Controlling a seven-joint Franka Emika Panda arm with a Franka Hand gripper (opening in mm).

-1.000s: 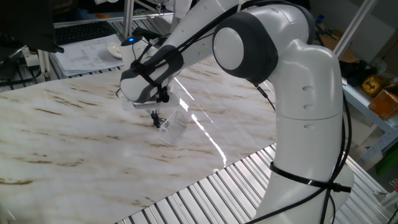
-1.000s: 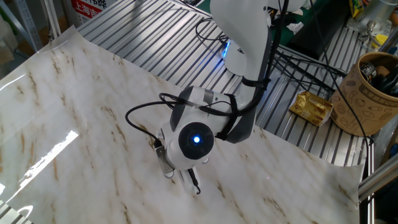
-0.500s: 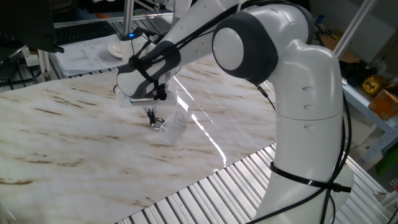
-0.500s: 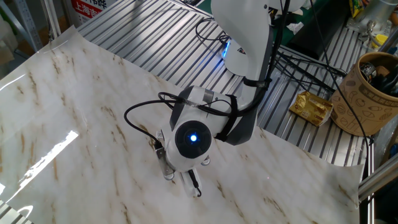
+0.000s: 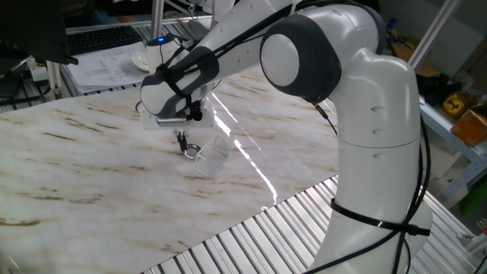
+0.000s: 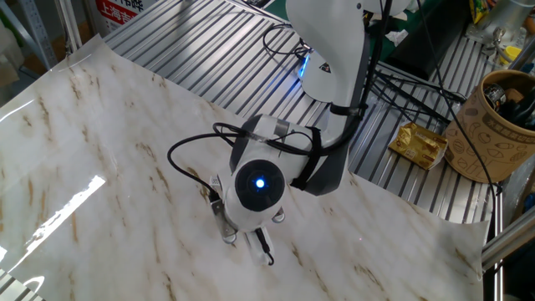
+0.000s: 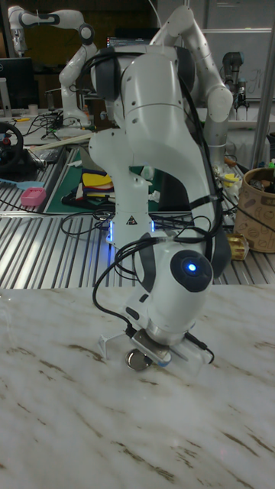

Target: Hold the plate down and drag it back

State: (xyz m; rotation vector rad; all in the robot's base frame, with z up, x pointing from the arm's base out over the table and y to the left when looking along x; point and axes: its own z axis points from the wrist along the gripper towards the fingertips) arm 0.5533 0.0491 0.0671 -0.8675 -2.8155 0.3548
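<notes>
- the gripper (image 5: 182, 141) points down in the middle left of the frame, tips together, nothing held.
- the plate (image 5: 189, 149) lies flat on the marble table (image 5: 76, 175) just below the tips, beside a clear box (image 5: 212, 157).

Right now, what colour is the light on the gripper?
Blue, on the gripper housing; clearest in the tall view.

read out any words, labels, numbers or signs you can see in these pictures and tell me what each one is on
Red sign with white characters, at the top edge of the other fixed view: cut off and too blurred to read.
Triangular warning symbol on the robot's base column, tall fixed view: a pictogram, no words.
Printed sheets behind the table, one fixed view: lines too small to read.
Brown patterned cup: decorative pattern only, nothing legible.
No other readable text.
</notes>
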